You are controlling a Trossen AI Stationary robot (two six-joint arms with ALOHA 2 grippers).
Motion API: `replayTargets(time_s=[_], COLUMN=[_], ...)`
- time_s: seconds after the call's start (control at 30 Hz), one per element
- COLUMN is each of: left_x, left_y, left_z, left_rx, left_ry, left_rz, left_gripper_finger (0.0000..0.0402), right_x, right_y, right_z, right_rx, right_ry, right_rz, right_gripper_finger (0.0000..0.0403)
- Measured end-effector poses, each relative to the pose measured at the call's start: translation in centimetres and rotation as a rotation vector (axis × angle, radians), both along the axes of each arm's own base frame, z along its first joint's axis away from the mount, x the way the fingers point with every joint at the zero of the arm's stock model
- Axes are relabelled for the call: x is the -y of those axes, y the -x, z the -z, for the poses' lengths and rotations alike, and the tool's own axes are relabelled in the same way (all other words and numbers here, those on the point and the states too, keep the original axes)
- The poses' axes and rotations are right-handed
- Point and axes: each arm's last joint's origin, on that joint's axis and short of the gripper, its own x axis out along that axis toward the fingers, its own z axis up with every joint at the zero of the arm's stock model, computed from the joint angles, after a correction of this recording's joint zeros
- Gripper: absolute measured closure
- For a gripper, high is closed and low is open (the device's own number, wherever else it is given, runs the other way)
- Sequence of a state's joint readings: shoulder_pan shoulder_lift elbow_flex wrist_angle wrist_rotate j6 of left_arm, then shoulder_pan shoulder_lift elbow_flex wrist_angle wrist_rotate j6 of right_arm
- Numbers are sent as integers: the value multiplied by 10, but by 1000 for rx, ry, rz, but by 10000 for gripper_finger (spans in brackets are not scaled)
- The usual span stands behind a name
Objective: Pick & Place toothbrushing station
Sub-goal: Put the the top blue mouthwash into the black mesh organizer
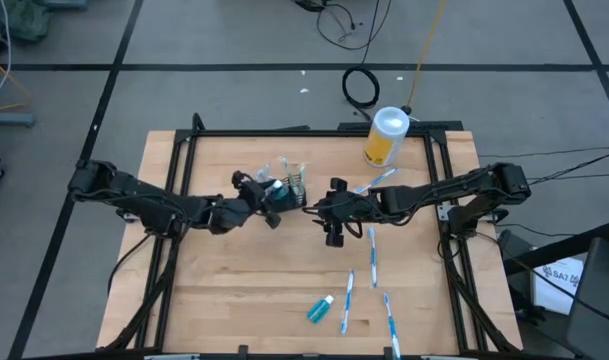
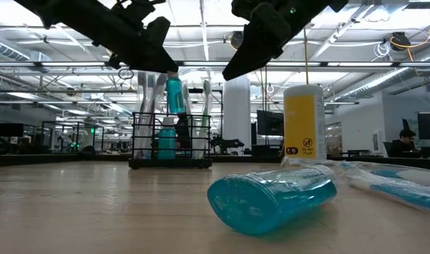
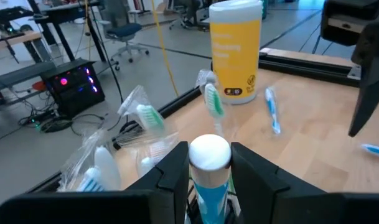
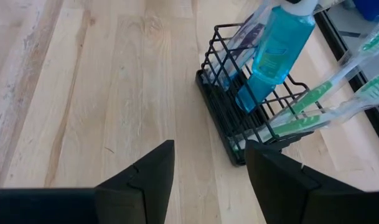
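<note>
The black wire caddy (image 4: 239, 118) stands on the wooden table left of centre, with wrapped green-bristled toothbrushes (image 4: 326, 106) leaning out of it and a teal tube (image 2: 166, 141) upright inside. My left gripper (image 1: 271, 190) is shut on another teal toothpaste tube (image 2: 174, 95), held over the caddy. My right gripper (image 1: 322, 208) hovers open just right of the caddy, nothing between its fingers (image 4: 139, 180). My left gripper pinches the teal tube between its two fingers just below the white cap (image 3: 209, 152). The fingers come nearly level from the table's left. The tube hangs cap-up and slightly tilted, and its flat lower end (image 4: 246, 99) dips among the caddy's top wires.
A yellow canister with a white lid (image 1: 387, 135) stands at the far right. Several blue-and-white toothbrushes (image 1: 372, 250) and a third teal tube (image 1: 321, 310) lie on the near right of the table. Black frame rails (image 1: 439, 180) run along the sides.
</note>
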State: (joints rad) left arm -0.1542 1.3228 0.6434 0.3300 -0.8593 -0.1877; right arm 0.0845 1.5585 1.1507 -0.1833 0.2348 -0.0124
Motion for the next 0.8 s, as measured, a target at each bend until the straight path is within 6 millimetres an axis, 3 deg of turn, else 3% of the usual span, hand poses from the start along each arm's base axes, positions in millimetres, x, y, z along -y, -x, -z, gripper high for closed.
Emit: replayTargets(time_s=[0.8], left_x=[-8], left_y=[4], left_z=[14], left_rx=[-47], left_ry=[155], left_rz=[2], left_gripper_finger=[298], right_x=[0], right_y=[0], right_z=[0], right_rx=[0], right_ry=[-1], right_rz=[0], right_gripper_finger=[216])
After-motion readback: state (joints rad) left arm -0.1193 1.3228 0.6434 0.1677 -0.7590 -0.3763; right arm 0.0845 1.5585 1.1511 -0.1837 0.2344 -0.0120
